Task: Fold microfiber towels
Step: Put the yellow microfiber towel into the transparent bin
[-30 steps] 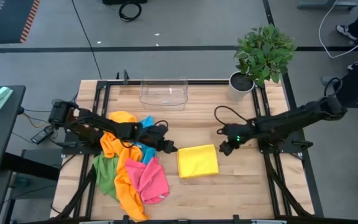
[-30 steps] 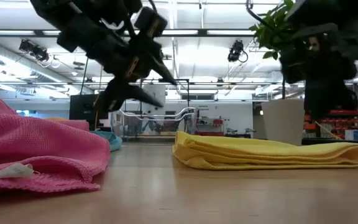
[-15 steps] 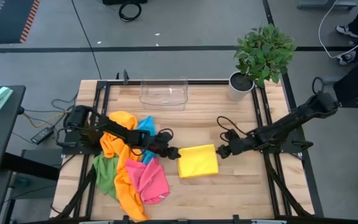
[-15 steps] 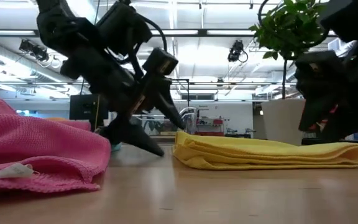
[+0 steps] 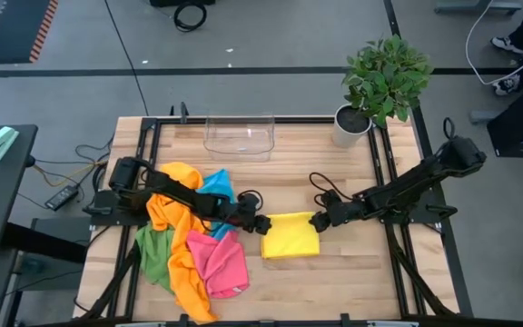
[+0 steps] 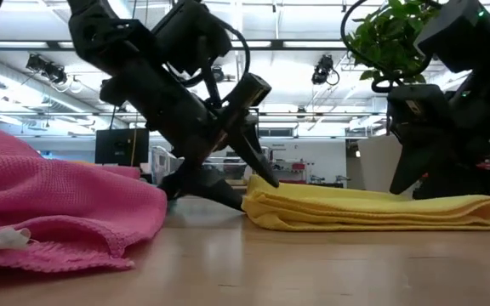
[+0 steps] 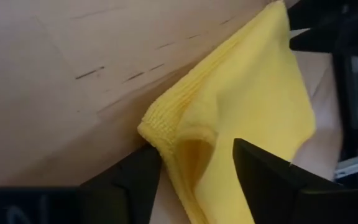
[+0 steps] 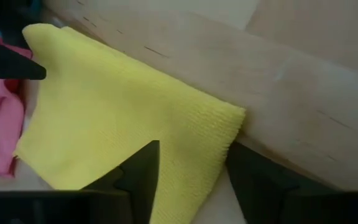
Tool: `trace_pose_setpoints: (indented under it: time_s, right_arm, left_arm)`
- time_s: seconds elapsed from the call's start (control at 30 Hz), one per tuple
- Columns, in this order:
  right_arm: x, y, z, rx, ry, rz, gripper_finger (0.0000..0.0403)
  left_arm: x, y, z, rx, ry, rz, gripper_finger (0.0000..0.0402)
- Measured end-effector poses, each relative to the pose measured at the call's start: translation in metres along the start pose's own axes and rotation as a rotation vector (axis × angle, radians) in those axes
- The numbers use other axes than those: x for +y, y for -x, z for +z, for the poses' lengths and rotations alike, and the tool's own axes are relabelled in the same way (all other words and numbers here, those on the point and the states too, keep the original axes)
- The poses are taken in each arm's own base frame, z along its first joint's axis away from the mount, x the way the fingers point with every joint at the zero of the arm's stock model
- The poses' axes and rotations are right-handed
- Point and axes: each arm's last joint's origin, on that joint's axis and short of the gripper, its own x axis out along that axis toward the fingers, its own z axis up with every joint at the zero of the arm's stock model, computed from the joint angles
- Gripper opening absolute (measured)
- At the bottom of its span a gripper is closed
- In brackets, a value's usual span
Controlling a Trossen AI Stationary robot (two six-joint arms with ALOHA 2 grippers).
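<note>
A: Where is the yellow towel?
B: Folded flat on the table, between both grippers; left gripper has spread fingers straddling one corner; right gripper straddles the opposite corner, fingers apart.
A: The others?
B: Heaped under the left arm; pink towel, orange towel.

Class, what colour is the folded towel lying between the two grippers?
The folded microfiber towel is plain yellow, clearest in the high view.

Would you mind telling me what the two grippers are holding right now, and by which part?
Nothing is clamped yet: the left gripper and right gripper each straddle a far corner of the folded yellow towel, jaws open.
</note>
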Motion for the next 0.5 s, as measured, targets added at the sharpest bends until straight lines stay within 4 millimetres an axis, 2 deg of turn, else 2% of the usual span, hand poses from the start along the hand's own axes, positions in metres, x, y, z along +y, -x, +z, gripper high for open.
trace_pose_setpoints:
  time_s: [0.33,0.43,0.5]
  right_arm:
    - [-0.002,-0.0006,-0.0004,-0.042,0.054,-0.022,0.0023]
    - [-0.0015,-0.0006,0.0005,-0.062,0.075,-0.021,0.0009]
    - [-0.0017,-0.0006,0.0008,-0.074,0.09,-0.025,0.0009]
  left_arm:
    - [0.0011,-0.0075,-0.0107,-0.045,-0.076,0.052,0.0074]
    - [0.001,-0.0078,-0.0104,-0.051,-0.114,0.046,0.0022]
    - [-0.0004,-0.0083,-0.0095,-0.078,-0.129,0.031,0.0013]
